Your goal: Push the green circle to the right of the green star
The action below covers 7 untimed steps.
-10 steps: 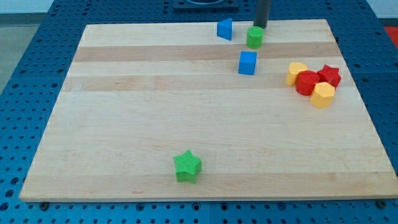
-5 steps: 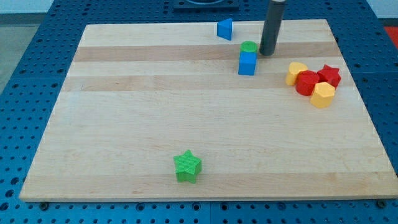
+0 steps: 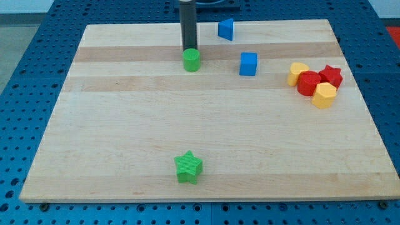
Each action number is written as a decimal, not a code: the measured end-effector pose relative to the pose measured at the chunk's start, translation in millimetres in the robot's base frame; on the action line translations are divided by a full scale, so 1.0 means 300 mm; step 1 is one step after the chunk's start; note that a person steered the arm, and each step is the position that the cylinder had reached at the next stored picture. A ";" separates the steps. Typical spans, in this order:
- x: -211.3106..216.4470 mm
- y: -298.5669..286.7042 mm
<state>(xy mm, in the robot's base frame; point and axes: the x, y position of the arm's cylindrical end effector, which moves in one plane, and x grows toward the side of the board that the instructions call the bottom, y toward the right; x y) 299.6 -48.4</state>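
The green circle (image 3: 191, 60) is a short cylinder standing in the upper middle of the wooden board (image 3: 125, 137). The green star (image 3: 188, 167) lies near the board's bottom edge, almost straight below the circle. My tip (image 3: 188, 50) is at the lower end of the dark rod, just behind the green circle on its top side, touching or nearly touching it.
A blue cube (image 3: 249, 64) sits right of the green circle. A blue triangular block (image 3: 226, 29) lies near the top edge. At the right stands a tight cluster: a yellow block (image 3: 298, 73), a red block (image 3: 308, 83), a red star (image 3: 330, 76), a yellow hexagon (image 3: 324, 95).
The green circle has moved left from beside the blue cube to the upper middle. My tip has swung from the circle's right side to just behind it. Other blocks are unmoved.
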 end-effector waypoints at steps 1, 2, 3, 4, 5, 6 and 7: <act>0.099 0.001; 0.220 0.006; 0.340 0.006; 0.412 0.033; 0.332 0.026; 0.345 0.081; 0.440 0.123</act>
<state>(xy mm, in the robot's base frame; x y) 431.6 -11.5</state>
